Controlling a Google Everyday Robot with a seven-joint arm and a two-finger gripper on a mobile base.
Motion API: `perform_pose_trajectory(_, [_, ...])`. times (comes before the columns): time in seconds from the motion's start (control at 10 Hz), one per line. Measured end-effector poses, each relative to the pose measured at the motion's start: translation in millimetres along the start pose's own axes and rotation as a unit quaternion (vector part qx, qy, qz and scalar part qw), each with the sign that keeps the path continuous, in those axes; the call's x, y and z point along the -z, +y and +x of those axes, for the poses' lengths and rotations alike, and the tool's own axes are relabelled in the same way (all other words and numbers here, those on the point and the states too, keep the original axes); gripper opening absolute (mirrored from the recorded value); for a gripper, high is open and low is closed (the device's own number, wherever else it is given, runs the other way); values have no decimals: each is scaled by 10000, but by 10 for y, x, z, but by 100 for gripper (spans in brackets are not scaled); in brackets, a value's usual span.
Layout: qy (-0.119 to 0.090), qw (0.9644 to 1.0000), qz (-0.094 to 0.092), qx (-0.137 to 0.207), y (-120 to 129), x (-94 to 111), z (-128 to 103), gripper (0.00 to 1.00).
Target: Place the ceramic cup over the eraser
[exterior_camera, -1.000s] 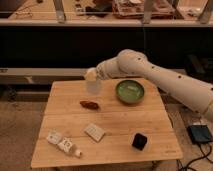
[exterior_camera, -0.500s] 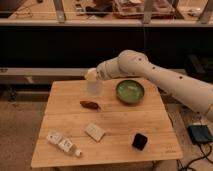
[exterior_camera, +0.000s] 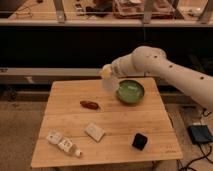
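My gripper (exterior_camera: pixel 106 73) is over the far middle of the wooden table (exterior_camera: pixel 150 120), at the end of the white arm that reaches in from the right. It is shut on the small white ceramic cup (exterior_camera: pixel 110 84), which hangs just below it, right beside the left rim of the green bowl (exterior_camera: pixel 130 92). The black eraser (exterior_camera: pixel 139 141) lies near the table's front right, well apart from the cup and the gripper.
A brown oblong object (exterior_camera: pixel 89 104) lies left of centre. A flat white block (exterior_camera: pixel 94 132) lies at front centre. A clear bottle with white labels lies at the front left. A dark shelf unit stands behind the table.
The gripper has carried the cup to the right along the table's far side, closer to the green bowl. The other objects have not moved.
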Motion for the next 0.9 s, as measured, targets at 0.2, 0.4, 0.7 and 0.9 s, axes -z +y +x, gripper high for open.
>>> perform_pose_trajectory(0.2, [104, 9983, -517, -242, 116, 382, -50, 0])
perform_pose_trajectory(0.4, [228, 9929, -1020, -576, 96, 713, -187, 0])
perform_pose_trajectory(0.7, [521, 9742, -1618, -1485, -105, 1202, -666, 0])
perform_pose_trajectory(0.9, [617, 9559, -1926, -2131, -156, 1499, -1064, 0])
